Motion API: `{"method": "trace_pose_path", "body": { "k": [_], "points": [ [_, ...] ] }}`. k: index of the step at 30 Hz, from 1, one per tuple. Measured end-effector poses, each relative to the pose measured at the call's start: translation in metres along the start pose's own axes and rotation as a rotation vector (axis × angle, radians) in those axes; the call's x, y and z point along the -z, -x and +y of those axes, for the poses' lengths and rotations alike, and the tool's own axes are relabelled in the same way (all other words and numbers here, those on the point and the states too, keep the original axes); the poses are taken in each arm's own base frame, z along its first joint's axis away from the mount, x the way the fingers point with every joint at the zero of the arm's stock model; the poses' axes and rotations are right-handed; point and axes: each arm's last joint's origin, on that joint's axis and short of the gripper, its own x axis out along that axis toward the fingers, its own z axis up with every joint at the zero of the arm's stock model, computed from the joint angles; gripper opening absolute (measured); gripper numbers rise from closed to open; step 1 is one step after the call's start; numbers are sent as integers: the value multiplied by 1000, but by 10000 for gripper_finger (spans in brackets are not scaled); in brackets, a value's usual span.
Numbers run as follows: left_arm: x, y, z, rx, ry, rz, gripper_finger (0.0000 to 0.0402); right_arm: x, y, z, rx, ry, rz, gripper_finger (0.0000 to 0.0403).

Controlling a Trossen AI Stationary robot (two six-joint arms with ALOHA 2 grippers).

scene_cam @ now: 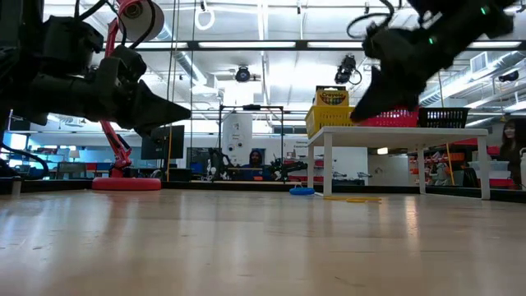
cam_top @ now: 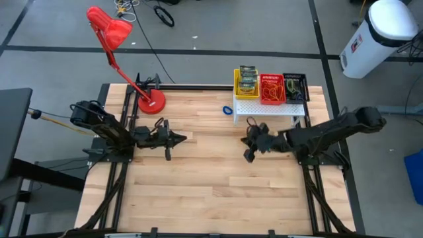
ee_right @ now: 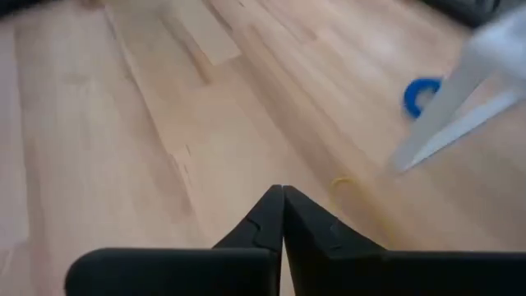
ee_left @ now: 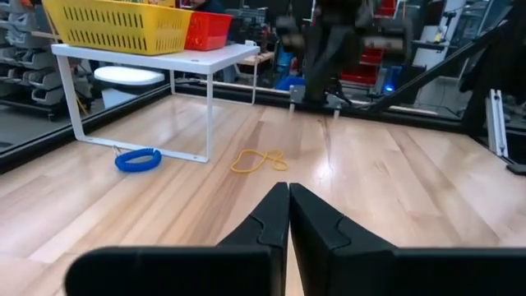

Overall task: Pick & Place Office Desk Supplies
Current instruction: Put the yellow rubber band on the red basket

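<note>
While both dark arms hang above the bare middle of the pale plank surface (cam_top: 198,178), the left hand (ee_left: 288,215) is clenched on nothing, and so is the right hand (ee_right: 282,215), its tips pressed flat together. On a small white metal stand (cam_top: 268,108) at the far edge sit three mesh baskets in a row: yellow basket (cam_top: 246,82) with crayon boxes (scene_cam: 332,98), red basket (cam_top: 271,88) of rubber bands, black basket (cam_top: 295,87). Beside the stand's legs lie a blue ring (ee_left: 137,159) and a loose yellow rubber-band loop (ee_left: 258,159); a glossy red desk lamp (cam_top: 119,49) stands on its round base at the far left, behind the left arm.
</note>
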Motion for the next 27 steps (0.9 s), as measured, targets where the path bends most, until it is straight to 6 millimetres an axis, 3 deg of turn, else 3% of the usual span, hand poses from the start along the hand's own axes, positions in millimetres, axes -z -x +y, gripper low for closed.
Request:
{"method": "trace_pose_path", "body": {
  "k": [6,13,17,27],
  "points": [
    [0,0,0,0,1,-1,20,36,-20,0,91,-169,13,44],
    [0,0,0,0,1,2,21,50,-50,-10,232,-243,110,141],
    [0,0,0,-1,1,2,21,53,-69,-17,293,-259,163,175],
    [1,0,0,0,0,6,21,56,-87,-28,340,-307,222,158]
  ]
}}
